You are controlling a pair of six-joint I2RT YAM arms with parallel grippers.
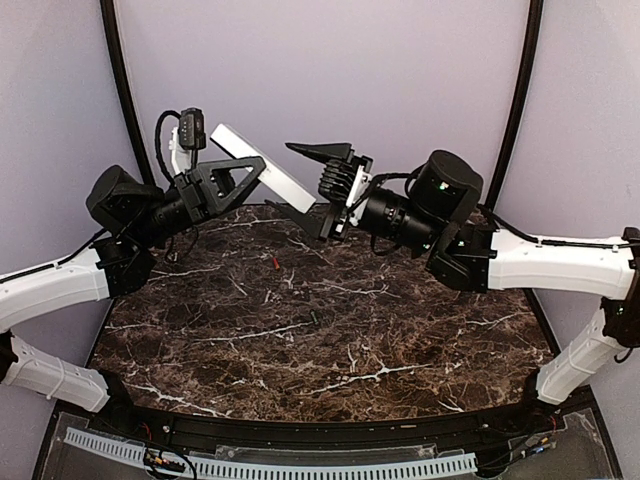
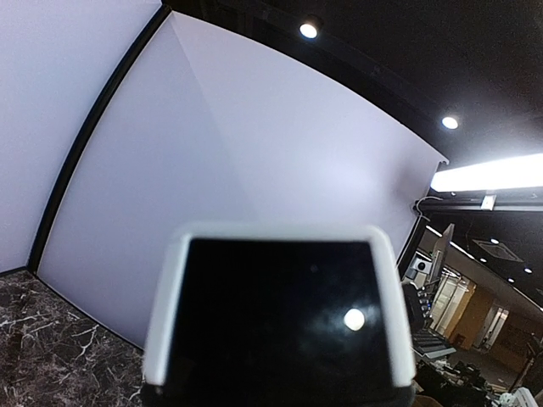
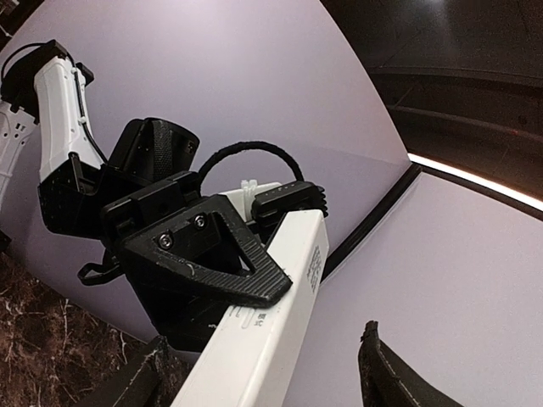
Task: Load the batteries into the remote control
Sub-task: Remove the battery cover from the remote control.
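Around the remote control's [image 1: 232,140] middle, the left gripper [image 1: 248,172] was clamped, holding it aloft! At its lower end the right gripper [image 1: 303,180] stood open, empty. Well below the remote control, 1 red-orange battery [image 1: 275,262] lay unloaded; the 2nd I couldn't spot. Loading looked not yet begun.

Lilac backdrop [image 1: 320,70], dark marble tabletop [image 1: 330,330]

- The left arm [image 1: 55,285] reaches up and inward — its left gripper [image 1: 252,172] is high above the base, jaws clamped on the remote control [image 1: 272,172].
- The right arm [image 1: 550,262] reaches inward, opposite; the right gripper [image 1: 310,183] has its jaws apart.
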